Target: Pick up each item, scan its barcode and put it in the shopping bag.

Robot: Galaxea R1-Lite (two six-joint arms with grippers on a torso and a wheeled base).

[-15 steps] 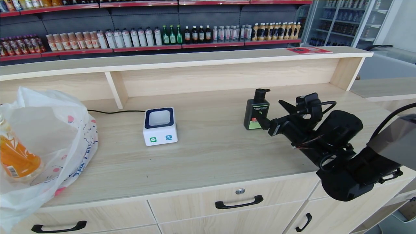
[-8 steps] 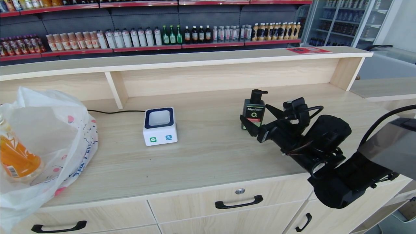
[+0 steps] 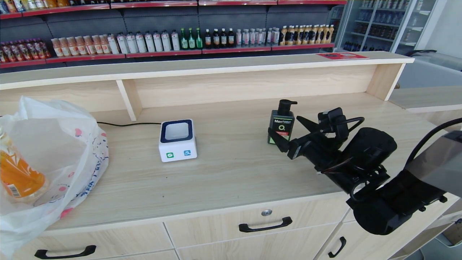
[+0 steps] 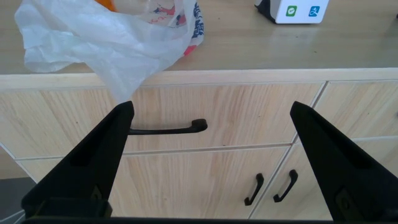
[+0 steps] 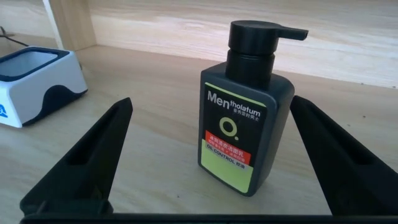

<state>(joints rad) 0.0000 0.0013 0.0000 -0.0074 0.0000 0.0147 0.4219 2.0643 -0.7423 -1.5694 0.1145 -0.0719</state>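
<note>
A dark pump bottle [image 3: 281, 122] with a green and red label stands upright on the wooden counter [image 3: 231, 169]. My right gripper [image 3: 292, 131] is open at its right side, one finger in front of the bottle's base and the other behind it. In the right wrist view the pump bottle [image 5: 245, 134] stands between the two spread fingers [image 5: 81, 168], close ahead. The white scanner [image 3: 178, 140] sits mid-counter. The shopping bag [image 3: 54, 155] lies at the left with an orange drink bottle [image 3: 16, 173] inside. My left gripper [image 4: 211, 109] is open in front of the counter, holding nothing.
A black cable [image 3: 126, 125] runs from the scanner toward the bag. A raised shelf [image 3: 202, 66] with a divider [image 3: 128, 99] backs the counter. Drawers with black handles [image 3: 265, 226] lie under the front edge. Bare counter lies between scanner and bottle.
My right gripper shifted left so its fingers straddle the pump bottle, then eased slightly back to the right. The bottle turned its label more toward me and shifted slightly left.
</note>
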